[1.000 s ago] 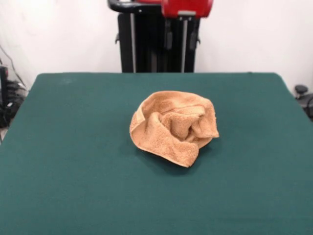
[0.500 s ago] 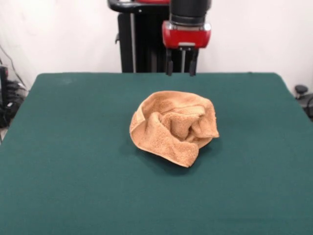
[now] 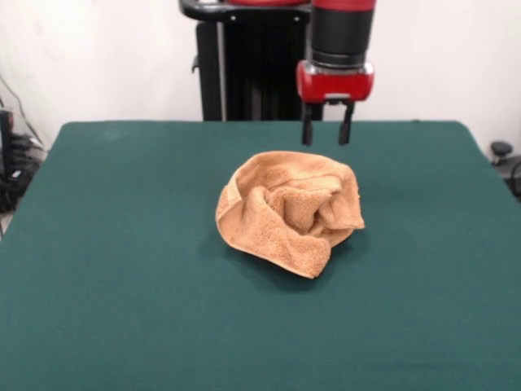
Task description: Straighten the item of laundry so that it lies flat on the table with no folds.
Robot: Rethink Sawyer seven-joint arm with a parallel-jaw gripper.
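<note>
The near part of the desk is bare dark green cloth that runs the full width of the front view. Further in, close to the middle of the desk, the item of laundry lies bunched up in a rounded heap. It is an orange-tan terry towel with thick folds curling in toward a hollow at its centre. One folded lobe hangs toward the near edge and comes to a blunt point, and a rolled rim runs around the heap's left side and far side. A dark shadow lies on the cloth just under the heap's near-right edge.

Beyond the towel, the claw hangs above the desk, over the far-right edge of the heap and apart from it. Its two dark fingers point straight down with a clear gap between them, holding nothing. Above the fingers sit a red wrist block and a black cylinder. At the far side stands the black pedestal against a white wall.
</note>
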